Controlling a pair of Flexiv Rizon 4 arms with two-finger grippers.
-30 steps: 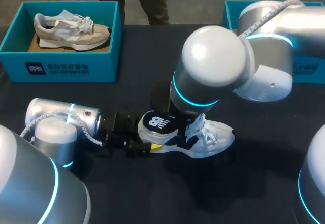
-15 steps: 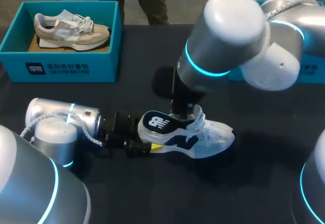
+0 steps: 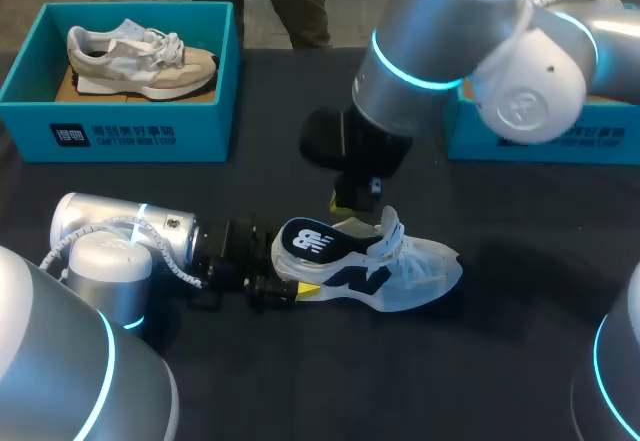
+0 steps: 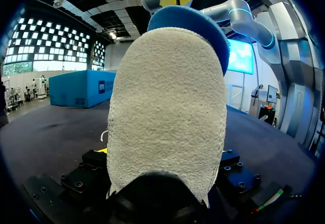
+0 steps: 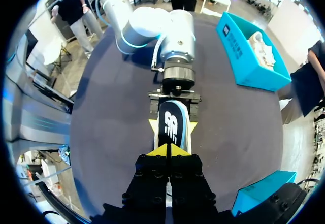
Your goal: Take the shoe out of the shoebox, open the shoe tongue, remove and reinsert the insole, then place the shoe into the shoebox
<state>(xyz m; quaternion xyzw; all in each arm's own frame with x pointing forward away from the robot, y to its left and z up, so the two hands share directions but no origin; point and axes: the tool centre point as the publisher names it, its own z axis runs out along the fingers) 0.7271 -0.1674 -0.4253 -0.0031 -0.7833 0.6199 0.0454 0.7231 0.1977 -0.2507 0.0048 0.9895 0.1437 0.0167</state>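
Shoe (image 3: pixel 400 271) clamped at heel by left gripper (image 3: pixel 291 274); insole (image 3: pixel 312 243) pinched in closed right gripper (image 5: pixel 167 151), liable to slip free or drag shoe askew.

Ahead of the left gripper (image 5: pixel 173 126), the shoe (image 4: pixel 167 112) crowds that wrist's view and, it seems, hides both fingertips almost wholly.

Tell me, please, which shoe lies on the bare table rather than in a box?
The white-and-navy shoe near the middle, its heel in the jaws of the left arm; the beige shoe sits in the teal box at the far left.
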